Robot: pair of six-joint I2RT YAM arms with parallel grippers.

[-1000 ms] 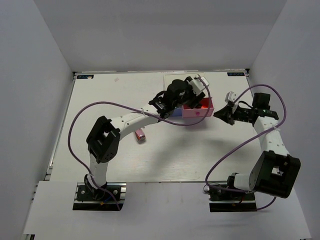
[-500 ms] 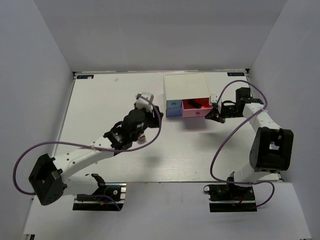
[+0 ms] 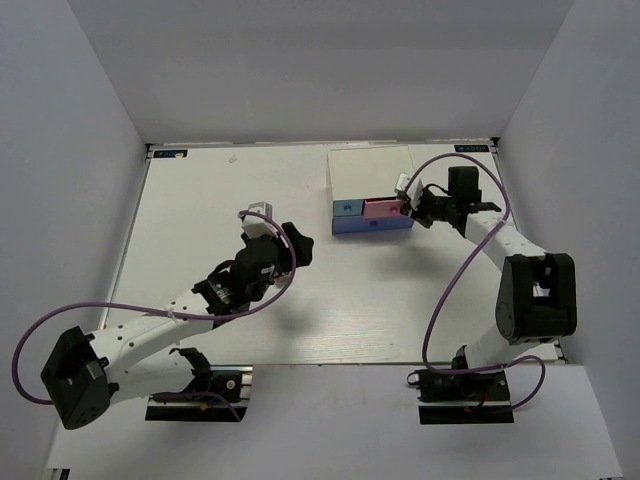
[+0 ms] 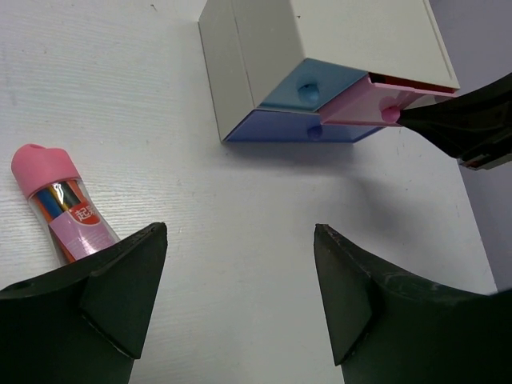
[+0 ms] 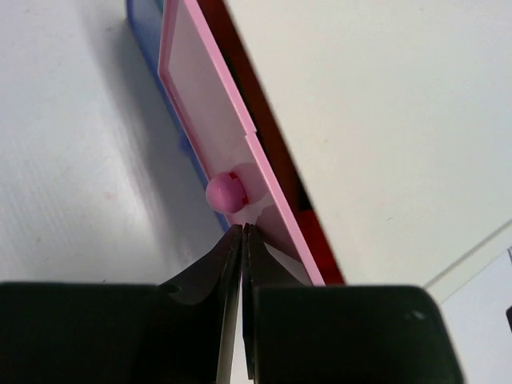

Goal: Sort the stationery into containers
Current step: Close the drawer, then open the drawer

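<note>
The white drawer box (image 3: 370, 168) stands at the back of the table and also shows in the left wrist view (image 4: 336, 40). Its pink drawer (image 3: 380, 208) sticks out slightly, with a red sliver showing inside (image 5: 276, 140). My right gripper (image 5: 242, 232) is shut, its tips against the pink drawer front just beside the pink knob (image 5: 225, 193). In the top view it (image 3: 410, 206) is at the drawer's right end. My left gripper (image 4: 240, 232) (image 3: 297, 243) is open and empty, left of the box. The stubby pink oblong item (image 4: 60, 204) lies left of its fingers. No highlighters or grey-blue piece are in view.
The light-blue drawer (image 4: 308, 84) and the blue-violet lower drawer (image 4: 288, 128) are shut. Purple cables (image 3: 455, 275) loop from both arms over the table. White walls enclose the table on three sides.
My left arm has drawn back from the drawer box to the near left. My right gripper has moved in and pushed the open pink drawer almost shut.
</note>
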